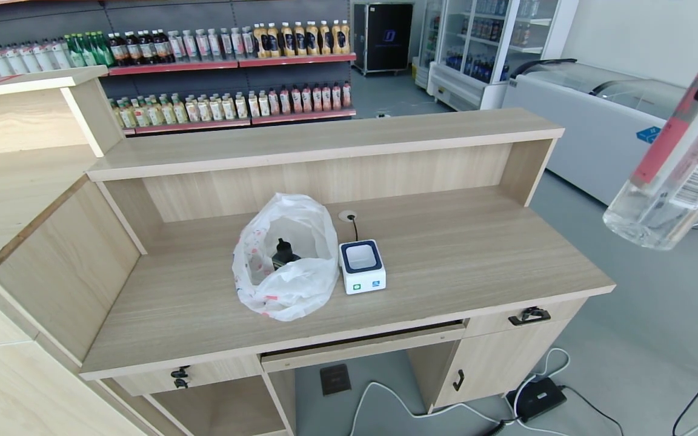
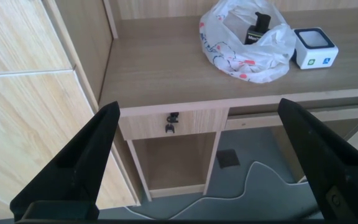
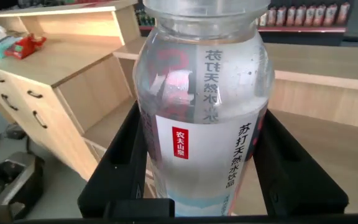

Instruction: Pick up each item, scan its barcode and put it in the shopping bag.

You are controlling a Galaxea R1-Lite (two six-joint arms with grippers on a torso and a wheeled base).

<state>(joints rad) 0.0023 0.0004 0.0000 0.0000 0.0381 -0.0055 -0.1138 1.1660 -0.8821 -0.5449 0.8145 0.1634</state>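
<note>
Clear plastic water bottle (image 1: 676, 157) is clamped in the right gripper (image 3: 201, 118); its barcode (image 1: 696, 186) is best faced squarely to the white square scanner (image 1: 362, 265) mid-counter.

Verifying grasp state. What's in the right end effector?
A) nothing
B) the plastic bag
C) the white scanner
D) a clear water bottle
D: the right end effector is shut on the clear water bottle, with a finger on either side of it.
</note>
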